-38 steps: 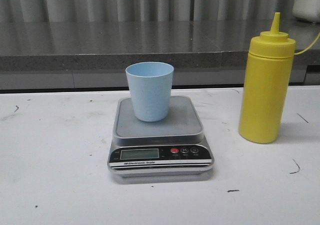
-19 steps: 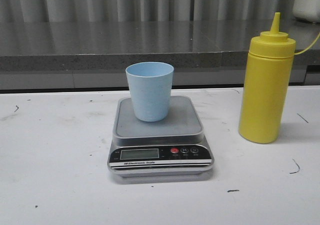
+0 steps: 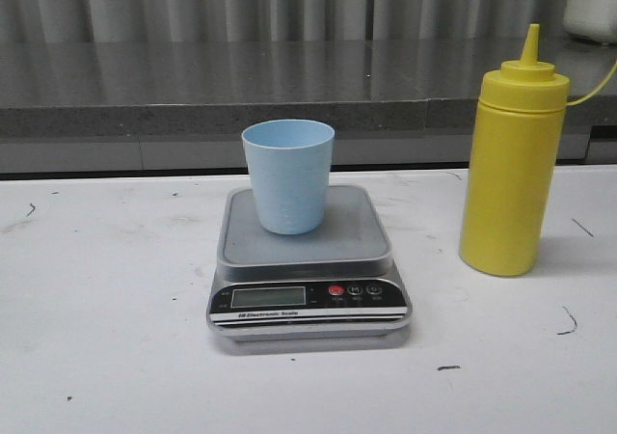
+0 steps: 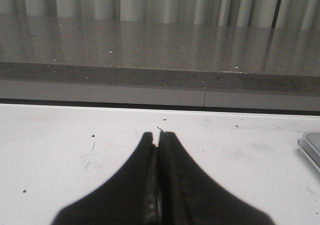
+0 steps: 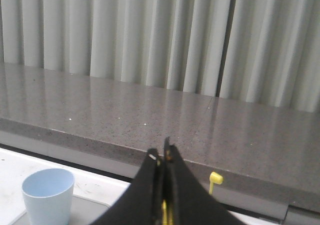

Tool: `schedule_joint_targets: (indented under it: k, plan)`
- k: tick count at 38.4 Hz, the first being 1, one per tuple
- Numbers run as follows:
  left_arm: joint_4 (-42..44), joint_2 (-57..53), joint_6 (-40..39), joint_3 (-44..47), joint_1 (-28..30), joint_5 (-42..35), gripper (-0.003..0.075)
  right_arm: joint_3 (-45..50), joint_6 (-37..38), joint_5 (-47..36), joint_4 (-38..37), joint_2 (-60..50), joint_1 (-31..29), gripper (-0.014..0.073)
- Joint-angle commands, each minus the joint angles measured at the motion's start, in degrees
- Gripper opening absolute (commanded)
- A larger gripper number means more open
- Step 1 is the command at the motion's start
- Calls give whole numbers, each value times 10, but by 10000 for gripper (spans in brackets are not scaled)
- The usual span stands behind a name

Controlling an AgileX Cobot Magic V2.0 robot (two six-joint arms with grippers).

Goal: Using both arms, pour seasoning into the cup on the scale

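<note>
The pale blue cup [image 3: 288, 175] stands upright on the plate of the silver-grey scale [image 3: 307, 260] at the table's middle. The yellow seasoning bottle [image 3: 511, 164] stands upright on the table to the right of the scale, nozzle up. No gripper shows in the front view. In the left wrist view my left gripper [image 4: 159, 134] is shut and empty above the white table, with a corner of the scale [image 4: 311, 147] off to its side. In the right wrist view my right gripper [image 5: 161, 152] is shut; the cup [image 5: 47, 195] is off to one side and a yellow sliver shows through its finger gap.
A grey stone ledge [image 3: 212, 92] runs along the back of the white table [image 3: 106, 318], with pleated curtains behind. A small yellow tethered cap [image 5: 215, 178] shows past the right gripper. A white object [image 3: 590, 5] sits on the ledge at far right.
</note>
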Motion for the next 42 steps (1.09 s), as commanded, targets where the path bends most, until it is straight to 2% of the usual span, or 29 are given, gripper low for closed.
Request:
schedule_joint_targets:
  k: [1,2,5,9,13,22,29,31,39,42]
  plan:
    - [-6,-10,-9,13,1,-51,-20,-8,74,-38,-156,3,0,-63]
    - [-6,-10,-9,13,1,-51,-20,-5,109,-42,-226,3,0,-63]
    - [-6,-10,-9,13,1,-51,-20,4,203,-59,-314,1,-12,-63]
    - [-6,-10,-9,13,1,-51,-20,17,287,-51,-330,1,-42,-63]
    - [-6,-10,-9,13,1,-51,-20,35,333,-18,-330,0,-80,-63]
    - [-6,-10,-9,13,1,-51,-20,97,339,85,-317,-67,-147,-63]
    - [-6,-10,-9,13,1,-51,-20,157,339,93,-285,-140,-189,-63]
    - [-6,-10,-9,13,1,-51,-20,173,339,92,-285,-158,-194,-63]
    - [-6,-10,-9,13,1,-51,-20,173,339,171,-285,-231,-196,-63]
    - [-6,-9,-9,13,1,-51,-20,173,339,171,-285,-226,-197,-63]
